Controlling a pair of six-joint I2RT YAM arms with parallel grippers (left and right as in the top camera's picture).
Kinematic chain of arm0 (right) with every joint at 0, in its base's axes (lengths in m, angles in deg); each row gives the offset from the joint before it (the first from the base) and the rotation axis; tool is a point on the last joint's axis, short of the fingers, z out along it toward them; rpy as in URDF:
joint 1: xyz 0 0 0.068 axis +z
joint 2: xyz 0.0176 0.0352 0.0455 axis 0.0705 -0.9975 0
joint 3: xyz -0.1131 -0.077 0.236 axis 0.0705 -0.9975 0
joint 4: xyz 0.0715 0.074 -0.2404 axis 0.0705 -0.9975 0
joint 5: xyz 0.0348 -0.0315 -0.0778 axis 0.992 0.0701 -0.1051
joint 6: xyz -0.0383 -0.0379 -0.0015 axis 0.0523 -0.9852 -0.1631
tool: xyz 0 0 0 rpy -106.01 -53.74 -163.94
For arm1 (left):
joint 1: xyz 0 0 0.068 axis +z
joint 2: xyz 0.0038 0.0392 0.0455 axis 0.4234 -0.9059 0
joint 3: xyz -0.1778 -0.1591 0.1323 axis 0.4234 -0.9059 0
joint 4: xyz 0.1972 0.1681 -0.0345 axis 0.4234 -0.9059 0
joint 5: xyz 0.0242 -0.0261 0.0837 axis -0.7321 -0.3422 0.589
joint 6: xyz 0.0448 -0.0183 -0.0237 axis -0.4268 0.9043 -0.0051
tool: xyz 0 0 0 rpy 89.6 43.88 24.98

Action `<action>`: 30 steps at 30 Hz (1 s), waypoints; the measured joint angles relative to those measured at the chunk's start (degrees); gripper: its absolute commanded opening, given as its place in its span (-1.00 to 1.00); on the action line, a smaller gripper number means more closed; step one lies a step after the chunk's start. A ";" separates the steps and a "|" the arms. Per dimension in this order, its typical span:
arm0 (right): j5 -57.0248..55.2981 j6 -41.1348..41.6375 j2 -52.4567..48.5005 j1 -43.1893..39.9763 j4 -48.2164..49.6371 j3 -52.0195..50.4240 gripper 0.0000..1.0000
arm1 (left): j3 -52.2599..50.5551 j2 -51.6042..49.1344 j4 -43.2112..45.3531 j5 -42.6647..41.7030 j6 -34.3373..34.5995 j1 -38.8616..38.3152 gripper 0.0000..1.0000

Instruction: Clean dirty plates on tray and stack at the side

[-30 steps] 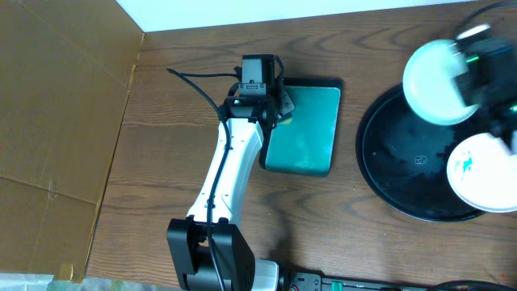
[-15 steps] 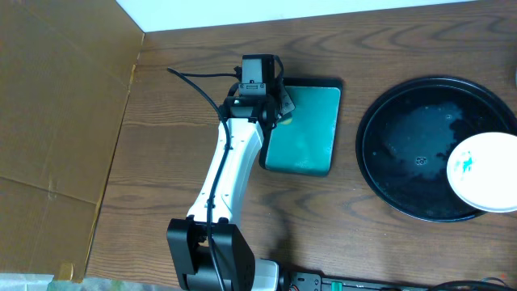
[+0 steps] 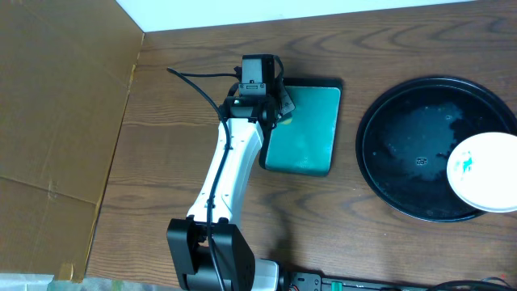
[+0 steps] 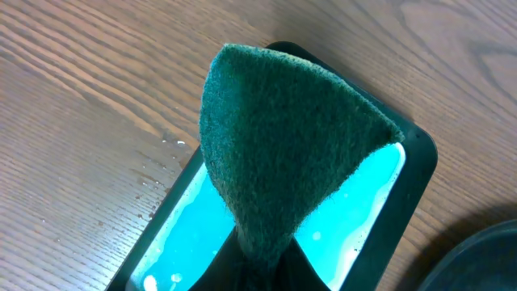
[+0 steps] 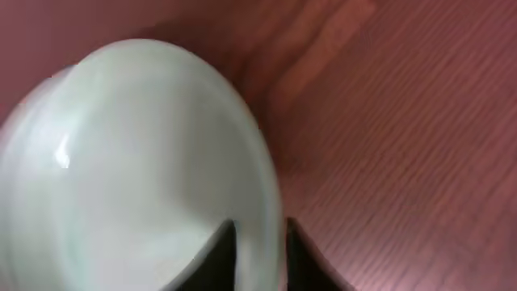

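The large round black tray (image 3: 404,153) lies at the right of the overhead view. One white plate (image 3: 483,172) with small teal smears rests on its right side. My right gripper (image 5: 260,242) is out of the overhead view; in the right wrist view it is shut on the rim of a clean white plate (image 5: 129,170) held above the wooden table. My left gripper (image 3: 275,109) is shut on a dark green scouring pad (image 4: 283,153) and hovers over the teal rectangular tray (image 3: 311,133). A third plate shows beneath the held one in the right wrist view.
Brown cardboard (image 3: 56,121) covers the table's left side. A white wall strip (image 3: 323,12) runs along the far edge. Small water drops (image 4: 161,162) lie on the wood beside the teal tray (image 4: 371,210).
My right gripper has carried the clean plate off to the right, out of the overhead view. The left arm has not moved.
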 measured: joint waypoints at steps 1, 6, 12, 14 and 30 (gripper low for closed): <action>0.13 0.00 -0.83 0.00 0.20 0.00 -0.01 | 0.00 0.00 0.00 0.00 0.00 0.00 -0.86; 2.60 -2.14 -1.20 0.02 -0.02 -0.07 0.27 | 0.00 0.00 0.02 0.02 0.00 0.00 -0.85; 4.70 -3.65 5.35 1.03 -7.08 -0.11 0.40 | 0.00 0.00 0.02 0.02 0.00 0.00 -0.85; 5.18 -3.89 10.08 2.23 -11.02 -0.13 0.43 | 0.00 0.00 0.02 0.02 0.00 0.00 -0.85; -3.93 2.21 22.75 23.56 -39.85 0.02 0.99 | 0.00 0.00 -0.02 0.00 0.02 0.00 -0.85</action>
